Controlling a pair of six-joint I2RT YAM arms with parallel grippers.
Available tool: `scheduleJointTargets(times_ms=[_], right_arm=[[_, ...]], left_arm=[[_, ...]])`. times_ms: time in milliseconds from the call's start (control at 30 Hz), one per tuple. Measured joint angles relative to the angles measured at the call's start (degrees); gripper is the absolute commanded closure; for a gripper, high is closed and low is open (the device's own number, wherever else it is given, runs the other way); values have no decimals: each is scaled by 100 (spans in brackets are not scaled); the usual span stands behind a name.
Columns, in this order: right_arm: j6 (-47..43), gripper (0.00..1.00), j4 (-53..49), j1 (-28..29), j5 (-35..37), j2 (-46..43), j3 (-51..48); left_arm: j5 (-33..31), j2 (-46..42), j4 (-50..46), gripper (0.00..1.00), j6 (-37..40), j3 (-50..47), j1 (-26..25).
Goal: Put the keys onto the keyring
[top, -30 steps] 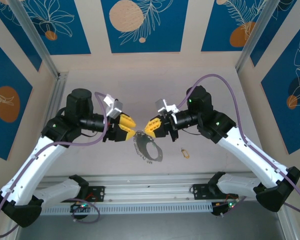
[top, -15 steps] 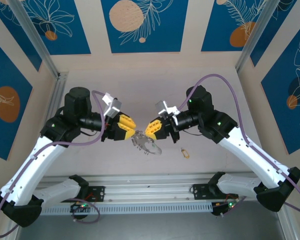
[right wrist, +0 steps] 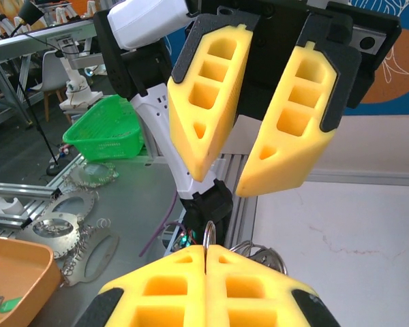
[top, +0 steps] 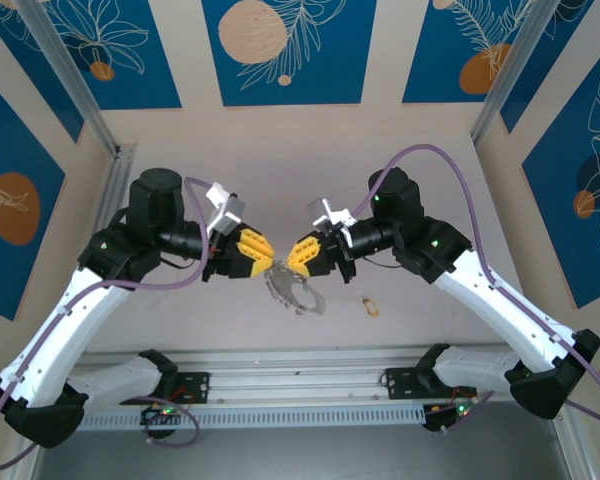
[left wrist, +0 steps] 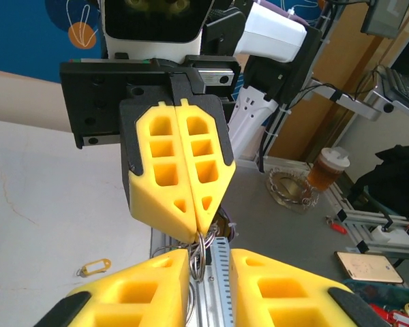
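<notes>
The left arm [top: 75,310] and right arm [top: 500,300] share white shell links, black cylindrical joint housings and black bases, each trailed by a looping purple cable [top: 435,152] (tiny green lights dot the joints). The left gripper [top: 268,264] and right gripper [top: 290,266] carry wedge-shaped yellow fingers [right wrist: 208,95] moulded with square pockets, backed by black plates on a black block.

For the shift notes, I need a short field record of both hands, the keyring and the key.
keyring: off the table, hanging between the hands
right hand: shut on the keyring
left hand: open, straddling the keyring
key: lying on the table, apart from the keyring
</notes>
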Motion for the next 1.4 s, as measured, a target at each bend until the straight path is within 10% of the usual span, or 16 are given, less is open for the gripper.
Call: scheduleJointTargets(times_ms=[200, 467, 633, 1400], right_arm=[[-9, 100, 11, 59, 190, 0, -2], [-120, 100, 11, 118, 50, -109, -13], [-282, 100, -76, 92, -308, -442, -7], [-39, 100, 645, 68, -990, -96, 503]], left_arm=[[-94, 42, -205, 75, 151, 33, -28], [-173, 72, -308, 26, 334, 31, -31], [24, 26, -282, 14, 306, -4, 20], [1257, -31, 1274, 12, -553, -581, 13]])
